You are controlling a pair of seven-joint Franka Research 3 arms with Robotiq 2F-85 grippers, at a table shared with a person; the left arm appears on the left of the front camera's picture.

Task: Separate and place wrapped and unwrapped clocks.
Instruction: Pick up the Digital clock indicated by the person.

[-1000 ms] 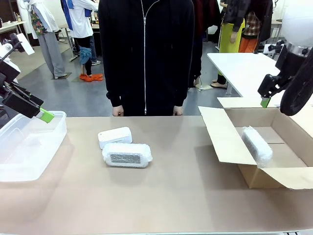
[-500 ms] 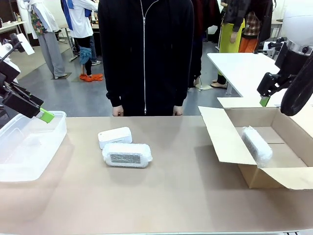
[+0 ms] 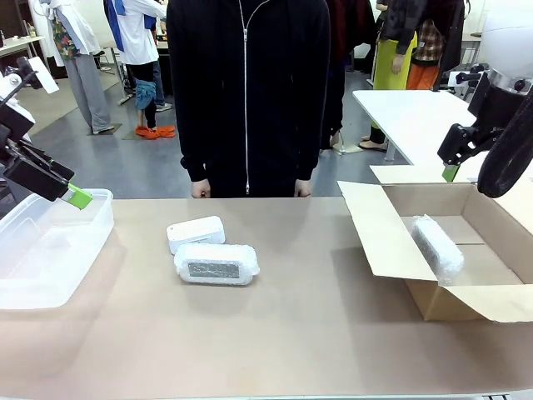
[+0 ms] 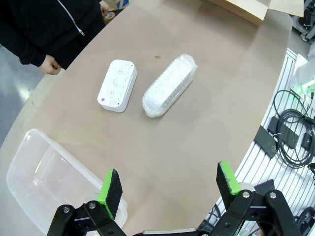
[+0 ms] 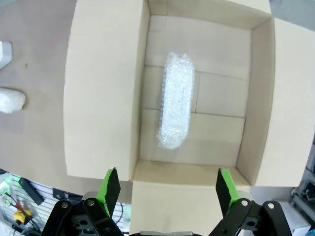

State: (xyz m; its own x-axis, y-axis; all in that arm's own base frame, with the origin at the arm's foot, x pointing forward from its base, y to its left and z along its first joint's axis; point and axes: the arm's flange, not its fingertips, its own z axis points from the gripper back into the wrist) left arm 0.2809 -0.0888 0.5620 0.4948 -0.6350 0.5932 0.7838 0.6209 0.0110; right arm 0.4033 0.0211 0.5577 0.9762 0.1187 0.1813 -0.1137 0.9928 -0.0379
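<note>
Right wrist view: wrapped clock (image 5: 177,101) flat on box (image 5: 103,98) floor, clear of walls.

No words, brands or numbers can be read anywhere; the bare smooth white plastic oblong clock (image 4: 117,85), ahead of the left gripper (image 4: 169,183), carries a tiny purple mark at its end nearer that gripper, too small to make out; the whitish bubble-wrapped oblong clock (image 3: 216,264) just beside it shows a dark face through the wrap, no digits legible.
</note>
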